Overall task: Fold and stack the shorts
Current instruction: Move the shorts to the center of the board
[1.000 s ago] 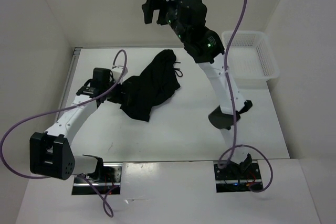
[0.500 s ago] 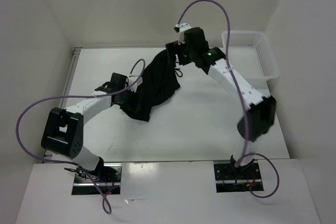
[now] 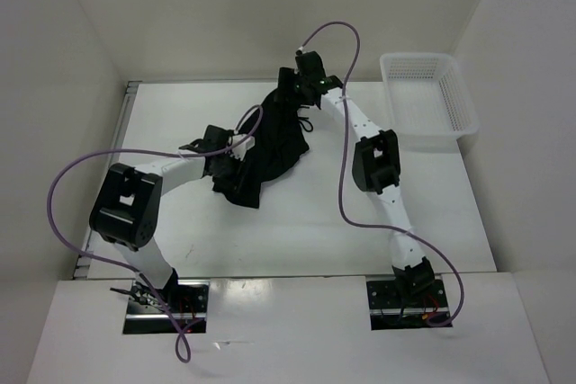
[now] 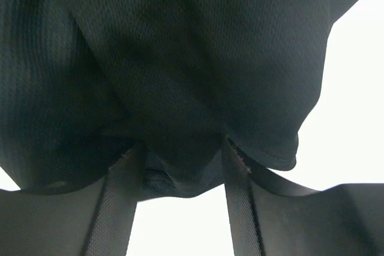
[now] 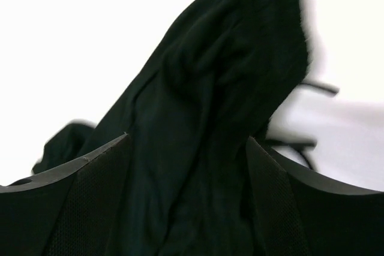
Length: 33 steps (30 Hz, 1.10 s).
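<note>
Right tool (image 5: 186,142) agape above shorts (image 5: 228,58)

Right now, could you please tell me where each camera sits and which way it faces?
Top external: fixed above and behind the arms, looking down at the table, shorts and basket; the left arm and right arm show.
Left wrist: looks past the left pincer into black fabric; its fingers show.
Right wrist: looks past the right pincer at the shorts' bunched end; its fingers show.
Shared: all three views see the shorts.
</note>
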Motion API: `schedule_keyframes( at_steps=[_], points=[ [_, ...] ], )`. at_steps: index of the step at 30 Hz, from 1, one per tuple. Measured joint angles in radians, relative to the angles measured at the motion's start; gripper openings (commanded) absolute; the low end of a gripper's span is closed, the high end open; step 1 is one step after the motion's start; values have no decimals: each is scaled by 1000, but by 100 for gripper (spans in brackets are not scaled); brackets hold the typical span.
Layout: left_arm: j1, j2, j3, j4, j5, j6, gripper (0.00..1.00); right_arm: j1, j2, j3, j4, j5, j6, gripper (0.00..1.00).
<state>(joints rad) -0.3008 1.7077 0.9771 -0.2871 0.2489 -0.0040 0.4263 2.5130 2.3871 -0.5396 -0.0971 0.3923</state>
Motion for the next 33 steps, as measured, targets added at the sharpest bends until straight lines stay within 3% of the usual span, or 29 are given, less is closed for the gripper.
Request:
schedule_keyframes(
  at_steps=[2,3,7,9,14,17,18,19,21,22,23,30,33],
  points=[
    [-6,13,11,3,-5,0,46,-2,66,91,-6,37,14,81],
    [-10,19,17,4,-6,0,28,-3,103,143,2,58,19,81],
    [-19,47,38,3,3,-1,7,-5,259,383,-2,162,37,81],
    [-20,51,44,1,11,-2,1,-3,321,473,-2,230,45,81],
    [-21,58,53,-9,16,-1,0,-2,365,502,-8,298,49,81],
    [-22,58,60,-25,13,0,0,5,378,499,-11,297,47,71],
    [-23,58,62,-33,9,0,0,9,383,499,-14,295,46,62],
    [-23,58,66,-43,5,0,0,13,386,499,-14,296,45,40],
    [-24,55,76,-72,-3,0,0,23,391,499,-16,295,40,21],
    [-24,50,79,-85,-7,0,0,28,391,498,-18,298,42,4],
    [-24,40,82,-103,-11,0,0,34,392,498,-20,304,43,0],
    [-18,-116,103,-170,-109,0,0,66,391,512,-27,376,27,0],
    [42,-177,150,-175,-174,1,0,69,370,524,-52,441,2,0]
  ],
)
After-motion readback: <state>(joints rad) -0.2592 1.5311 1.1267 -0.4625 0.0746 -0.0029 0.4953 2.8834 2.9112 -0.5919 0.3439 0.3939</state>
